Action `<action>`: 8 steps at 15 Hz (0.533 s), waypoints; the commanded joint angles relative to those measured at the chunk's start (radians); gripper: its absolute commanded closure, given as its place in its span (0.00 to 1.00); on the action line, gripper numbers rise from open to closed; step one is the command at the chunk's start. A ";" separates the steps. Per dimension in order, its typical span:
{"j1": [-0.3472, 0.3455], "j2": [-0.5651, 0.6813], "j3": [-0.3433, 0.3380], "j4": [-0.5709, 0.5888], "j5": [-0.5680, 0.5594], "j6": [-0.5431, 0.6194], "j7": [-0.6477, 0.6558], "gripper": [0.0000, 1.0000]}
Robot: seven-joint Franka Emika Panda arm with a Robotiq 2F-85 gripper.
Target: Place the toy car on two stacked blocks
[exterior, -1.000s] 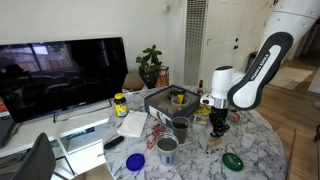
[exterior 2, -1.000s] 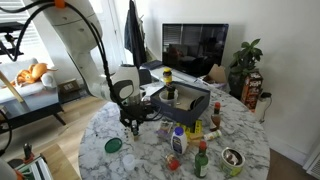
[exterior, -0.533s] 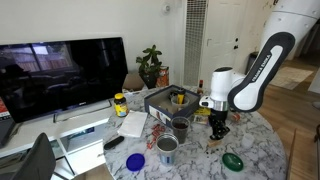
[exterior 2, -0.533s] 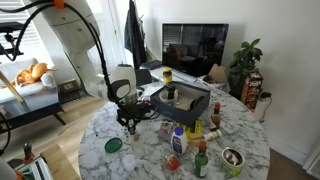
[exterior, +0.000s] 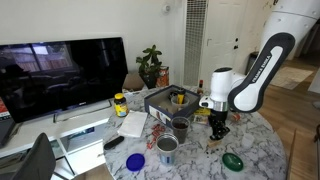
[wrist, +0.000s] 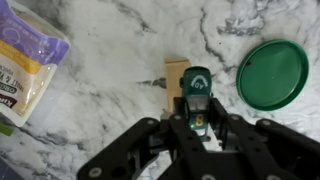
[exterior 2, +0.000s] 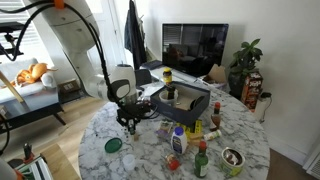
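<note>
In the wrist view my gripper is shut on a green toy car with a yellow 8 on its roof. Under and just left of the car lies a tan wooden block on the marble table; whether a second block is stacked there I cannot tell. In both exterior views the gripper hangs low over the table, and the car is too small to make out.
A green round lid lies right of the car, also visible in the exterior views. A purple-and-yellow packet lies at left. A dark tray, bottles, cans and a blue lid crowd the marble table.
</note>
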 commanded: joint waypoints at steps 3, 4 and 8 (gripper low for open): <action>0.039 0.010 -0.041 -0.001 -0.035 0.029 0.029 0.93; 0.040 0.013 -0.043 0.001 -0.035 0.030 0.027 0.93; 0.040 0.027 -0.039 0.006 -0.028 0.043 0.021 0.93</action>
